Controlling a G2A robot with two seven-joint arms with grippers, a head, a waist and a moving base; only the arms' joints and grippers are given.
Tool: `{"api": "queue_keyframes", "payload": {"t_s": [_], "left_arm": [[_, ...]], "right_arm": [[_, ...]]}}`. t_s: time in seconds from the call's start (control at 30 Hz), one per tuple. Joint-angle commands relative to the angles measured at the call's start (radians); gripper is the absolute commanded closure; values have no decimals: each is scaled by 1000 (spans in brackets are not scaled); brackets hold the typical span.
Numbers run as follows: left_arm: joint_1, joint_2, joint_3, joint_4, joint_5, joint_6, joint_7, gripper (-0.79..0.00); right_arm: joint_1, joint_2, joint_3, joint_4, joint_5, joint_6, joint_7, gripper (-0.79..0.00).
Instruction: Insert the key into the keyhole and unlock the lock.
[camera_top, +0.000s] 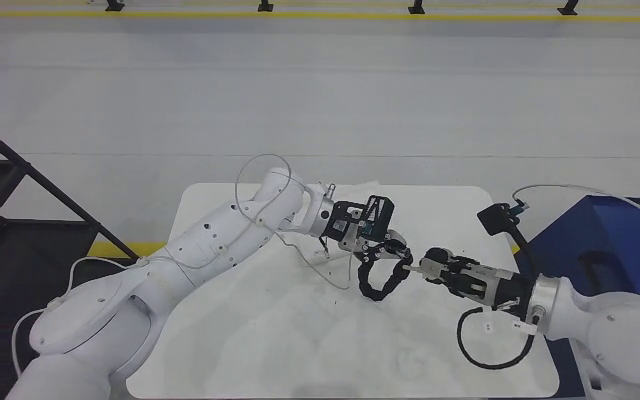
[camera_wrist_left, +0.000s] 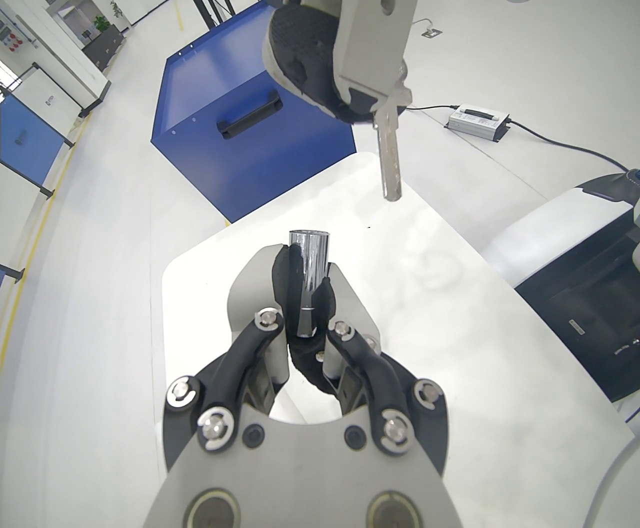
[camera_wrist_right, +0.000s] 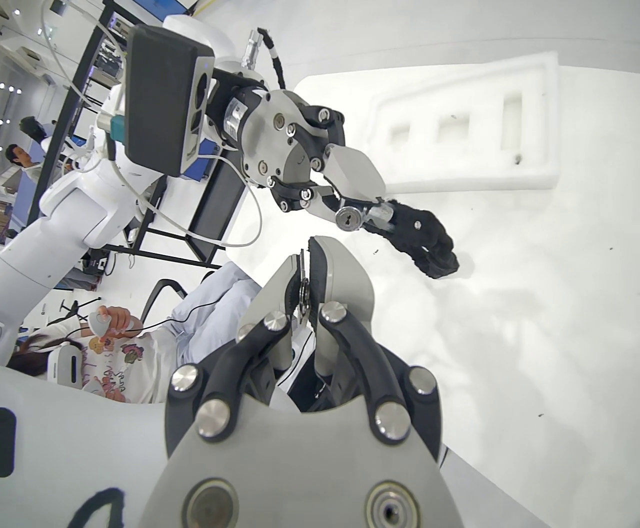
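My left gripper (camera_wrist_left: 306, 272) is shut on the lock (camera_wrist_left: 311, 280), a chrome cylinder with a black cable loop (camera_top: 378, 282) hanging under it above the white table (camera_top: 250, 340). The keyhole face (camera_wrist_right: 348, 219) points toward my right gripper (camera_wrist_right: 306, 257), which is shut on the silver key (camera_wrist_left: 390, 155). The key's blade sticks out toward the lock, and its tip hangs a short gap from the cylinder's end, off to one side. In the top view the left gripper (camera_top: 383, 243) and right gripper (camera_top: 425, 266) meet mid-table, with the key (camera_top: 408, 268) between them.
A white foam tray (camera_wrist_right: 475, 145) with several recesses lies on the table beyond the lock. A blue cabinet (camera_wrist_left: 240, 125) stands off the table's right side. A grey power box (camera_wrist_left: 479, 121) with cables lies on the floor.
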Motion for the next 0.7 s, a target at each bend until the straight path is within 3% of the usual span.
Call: {"api": "queue_keyframes", "payload": {"t_s": [0.0,0.67], "left_arm": [[2,-3,1,-1,-6,1,-9,0],[-75,0,129,31,-65,1,36,0]], "right_arm": [[1,2,-4,-5,-22,5,-10,0],[48,20,-60,32,-114,23,-19,0]]}}
